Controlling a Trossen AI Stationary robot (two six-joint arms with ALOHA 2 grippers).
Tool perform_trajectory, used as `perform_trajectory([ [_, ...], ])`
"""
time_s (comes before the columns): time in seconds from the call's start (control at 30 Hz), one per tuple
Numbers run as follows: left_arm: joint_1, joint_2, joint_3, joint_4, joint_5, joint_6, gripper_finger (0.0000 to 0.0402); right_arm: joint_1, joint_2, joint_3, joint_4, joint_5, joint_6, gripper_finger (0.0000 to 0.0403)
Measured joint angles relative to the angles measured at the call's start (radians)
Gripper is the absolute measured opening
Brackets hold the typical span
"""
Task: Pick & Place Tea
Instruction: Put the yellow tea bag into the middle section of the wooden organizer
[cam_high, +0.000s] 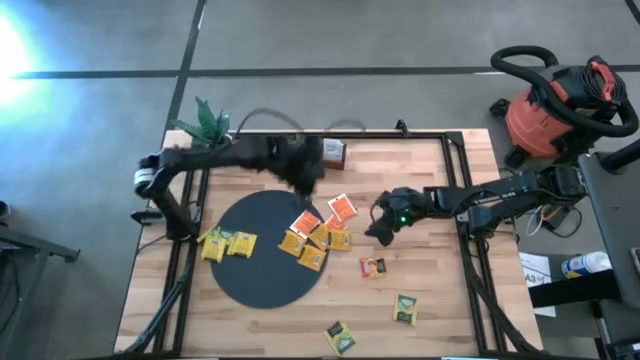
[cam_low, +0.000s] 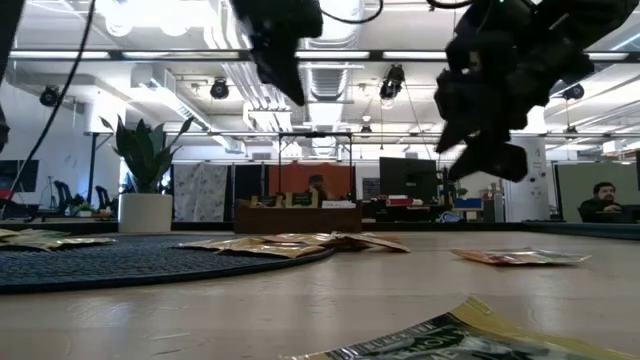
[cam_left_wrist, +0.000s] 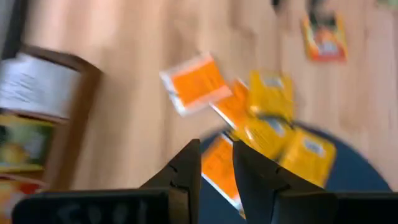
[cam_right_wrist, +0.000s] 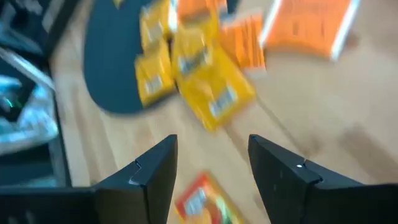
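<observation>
- Packets: tea-bag packets in a cluster straddle the right edge of the black round mat; two more yellow ones at its left edge; an orange-red one and two green ones lie loose on the bare worktop toward the front-right corner.
- Left gripper: above the mat's rear edge, near the tray; fingers a narrow gap apart, nothing seen between them.
- Right gripper: just right of the cluster, above the worktop; jaws partly open, empty in its wrist view.
- Step, judged: right arm lining up on a packet. Best to pick one at the cluster's fringe or the loose orange-red one, come straight down with one finger each side, and pinch an edge; flat packets tend to slide or bring a neighbour.
- Container: wooden compartment tray at the rear edge of the worktop; the left wrist view shows yellow and whitish contents in it, too blurred to name.
</observation>
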Motion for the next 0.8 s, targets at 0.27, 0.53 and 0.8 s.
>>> perform_trajectory([
  [0.27, -0.274, -0.121, -0.297, -0.001, -0.253, -0.26, 0.0087, 0.085, 0.0, -0.001, -0.045, 0.001, 0.015, 0.0194],
  [0.53, -0.334, -0.159, -0.443, -0.256, -0.155, -0.884, 0.0087, 0.121, 0.0, -0.001, -0.008, 0.053, 0.049, 0.0194],
  [0.8, -0.397, -0.159, -0.492, -0.131, -0.122, -0.927, 0.0087, 0.123, 0.012, 0.0, -0.01, 0.052, 0.139, 0.0194],
])
